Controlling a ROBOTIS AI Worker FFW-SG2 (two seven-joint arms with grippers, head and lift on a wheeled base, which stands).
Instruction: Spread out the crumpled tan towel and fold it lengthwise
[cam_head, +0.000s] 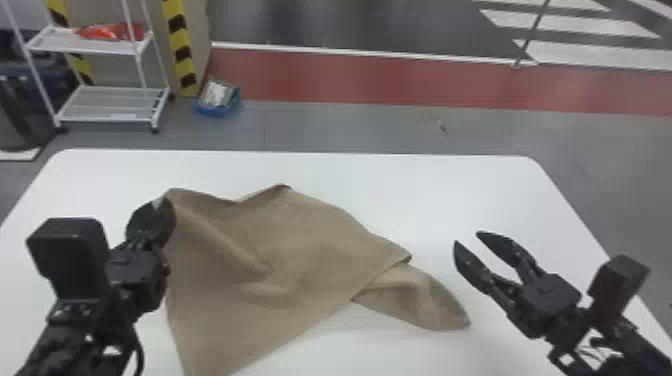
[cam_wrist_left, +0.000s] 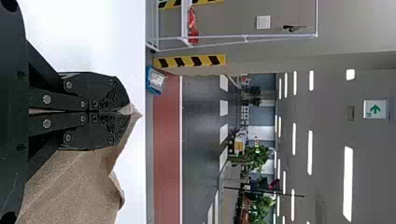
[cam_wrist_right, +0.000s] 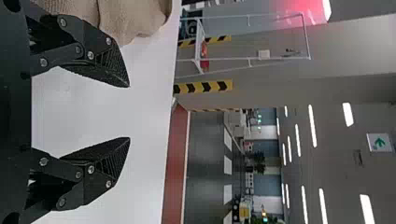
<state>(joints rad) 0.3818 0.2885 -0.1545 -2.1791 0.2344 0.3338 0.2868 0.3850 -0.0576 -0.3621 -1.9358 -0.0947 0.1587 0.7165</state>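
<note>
The tan towel (cam_head: 300, 250) lies partly spread and wrinkled on the white table (cam_head: 400, 185), with a folded-over flap at its right end. My left gripper (cam_head: 159, 205) is shut on the towel's far left corner. In the left wrist view, the gripper (cam_wrist_left: 123, 112) pinches that corner, and the towel (cam_wrist_left: 79, 186) hangs down from it. To the right of the flap, apart from the cloth, my right gripper (cam_head: 467, 239) stands open. In the right wrist view, the gripper (cam_wrist_right: 129, 112) has nothing between its fingers, and the towel (cam_wrist_right: 135, 18) is beside one of them.
Beyond the table's far edge are a white wheeled rack (cam_head: 105, 105) at the left and a blue bin (cam_head: 218, 102) on the floor. A yellow-and-black striped post (cam_head: 180, 50) stands between them. Bare tabletop surrounds my right gripper.
</note>
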